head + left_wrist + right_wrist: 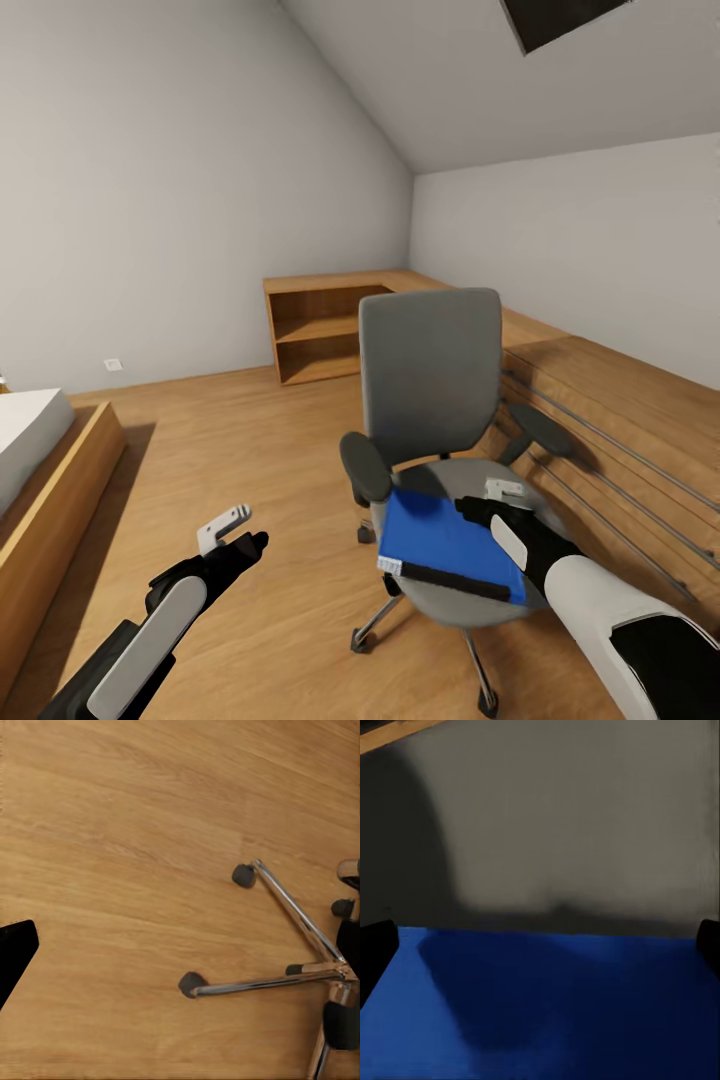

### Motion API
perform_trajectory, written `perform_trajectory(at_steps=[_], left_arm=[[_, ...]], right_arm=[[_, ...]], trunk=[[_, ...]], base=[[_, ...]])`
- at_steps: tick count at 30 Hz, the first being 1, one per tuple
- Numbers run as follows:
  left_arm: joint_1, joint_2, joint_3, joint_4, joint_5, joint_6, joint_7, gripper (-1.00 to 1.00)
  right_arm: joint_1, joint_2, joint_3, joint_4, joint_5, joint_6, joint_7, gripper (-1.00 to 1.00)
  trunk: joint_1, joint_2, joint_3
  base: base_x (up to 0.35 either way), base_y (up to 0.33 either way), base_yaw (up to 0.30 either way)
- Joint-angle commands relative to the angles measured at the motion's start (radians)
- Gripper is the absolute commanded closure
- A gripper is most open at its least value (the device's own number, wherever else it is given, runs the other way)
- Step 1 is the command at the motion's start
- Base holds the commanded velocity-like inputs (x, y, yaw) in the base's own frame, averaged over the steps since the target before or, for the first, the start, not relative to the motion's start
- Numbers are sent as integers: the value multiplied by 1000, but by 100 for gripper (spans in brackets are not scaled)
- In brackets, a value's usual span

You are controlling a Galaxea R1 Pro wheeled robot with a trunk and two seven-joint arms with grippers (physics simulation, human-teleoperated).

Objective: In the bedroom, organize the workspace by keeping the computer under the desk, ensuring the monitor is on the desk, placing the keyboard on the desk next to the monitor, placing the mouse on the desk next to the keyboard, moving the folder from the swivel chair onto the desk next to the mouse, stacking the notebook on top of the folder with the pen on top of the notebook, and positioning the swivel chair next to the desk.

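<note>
Looking down from the head view, the swivel chair (430,380) stands on the wooden floor (250,470) with its grey back toward a low wooden shelf unit (320,335) in the corner. The folder (445,545) lies flat on the chair's seat, its black spine strip toward the front edge. The right hand (478,512) sits at the folder's far right corner; whether it is open or closed cannot be told here. The left hand (245,535) hovers over bare floor left of the chair, its fingers wide apart and empty. A bed (40,460) shows at the left edge.

In the left wrist view, the chair's chrome star base (300,960) and casters rest on the floor.

In the right wrist view, the right hand's dark fingertips (375,949) stand wide apart at either side of the folder (547,1012), with the grey seat (570,825) beyond.
</note>
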Motion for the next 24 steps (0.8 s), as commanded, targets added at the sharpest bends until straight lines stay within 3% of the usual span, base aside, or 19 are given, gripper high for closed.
perform_trajectory(at_steps=[1,24], left_arm=[[-1,1,-1,-1,4,2,7,-100],[-1,1,-1,-1,4,2,7,-100]], right_arm=[[1,-1,6,11,-16,8,-7,-100],[1,-1,5,11,-15,8,-7,-100]], trunk=[[0,0,-1],[0,0,-1]], base=[[-255,0,0],[-134,0,0]])
